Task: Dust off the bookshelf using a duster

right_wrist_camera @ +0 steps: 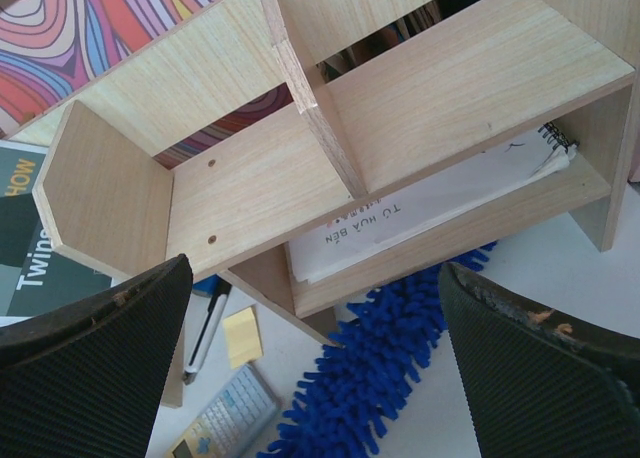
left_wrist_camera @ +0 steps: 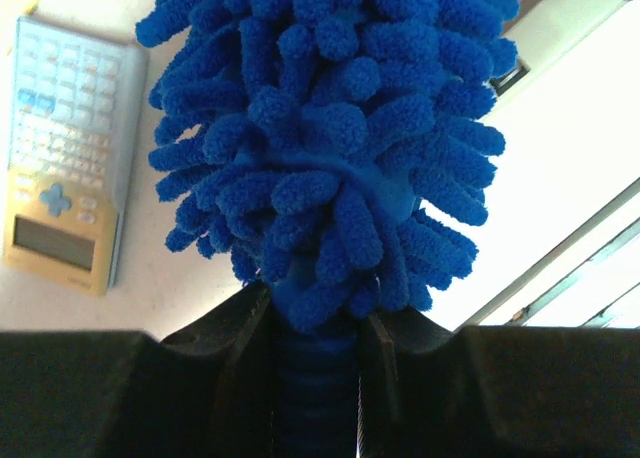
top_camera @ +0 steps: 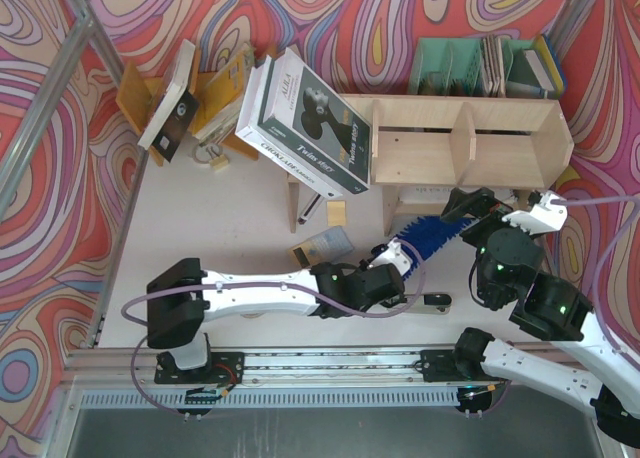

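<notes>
The bookshelf (top_camera: 470,138) (right_wrist_camera: 400,108) of light plywood stands at the back right of the table. The blue fluffy duster (top_camera: 432,233) (left_wrist_camera: 320,148) (right_wrist_camera: 370,378) is held slanted above the table. Its far end reaches under the bookshelf's front edge. My left gripper (top_camera: 400,258) (left_wrist_camera: 315,323) is shut on the duster's blue handle, just below the shaggy head. My right gripper (top_camera: 497,206) (right_wrist_camera: 310,273) hangs open in front of the bookshelf, above the duster, with nothing between its fingers. A white notebook (right_wrist_camera: 420,218) lies on the lower level.
A large dark book (top_camera: 310,123) leans against the bookshelf's left end. A calculator (top_camera: 322,246) (left_wrist_camera: 65,158), a yellow sticky pad (top_camera: 336,212) (right_wrist_camera: 243,335) and a pen (right_wrist_camera: 208,323) lie left of the duster. A green file organizer (top_camera: 485,66) and an orange-brown stand (top_camera: 175,93) are at the back.
</notes>
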Robot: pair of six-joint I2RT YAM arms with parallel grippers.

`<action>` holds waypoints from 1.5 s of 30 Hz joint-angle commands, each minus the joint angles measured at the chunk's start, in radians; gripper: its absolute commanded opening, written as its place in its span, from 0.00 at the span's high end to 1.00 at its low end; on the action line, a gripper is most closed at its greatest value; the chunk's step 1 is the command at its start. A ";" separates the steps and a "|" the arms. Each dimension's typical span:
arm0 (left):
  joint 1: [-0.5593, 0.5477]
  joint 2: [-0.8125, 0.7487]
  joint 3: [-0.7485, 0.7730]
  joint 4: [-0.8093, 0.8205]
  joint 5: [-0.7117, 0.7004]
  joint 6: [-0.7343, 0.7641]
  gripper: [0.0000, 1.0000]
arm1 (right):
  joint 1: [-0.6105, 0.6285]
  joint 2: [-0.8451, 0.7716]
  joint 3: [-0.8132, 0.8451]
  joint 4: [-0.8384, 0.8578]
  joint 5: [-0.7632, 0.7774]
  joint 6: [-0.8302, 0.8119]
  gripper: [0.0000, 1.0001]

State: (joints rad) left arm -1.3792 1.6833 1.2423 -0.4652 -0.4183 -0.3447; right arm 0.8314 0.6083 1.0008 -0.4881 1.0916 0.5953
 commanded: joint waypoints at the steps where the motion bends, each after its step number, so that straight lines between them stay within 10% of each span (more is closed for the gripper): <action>1: 0.002 0.046 0.082 0.118 0.041 0.061 1.00 | -0.003 -0.012 -0.007 -0.011 0.020 0.017 0.01; 45: 0.015 0.053 0.049 0.170 0.133 0.089 1.00 | -0.003 -0.013 -0.006 -0.015 0.020 0.016 0.01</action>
State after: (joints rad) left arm -1.3739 1.7187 1.3109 -0.4080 -0.2871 -0.2642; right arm 0.8314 0.5961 0.9932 -0.4938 1.0916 0.6102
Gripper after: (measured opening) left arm 0.343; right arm 0.986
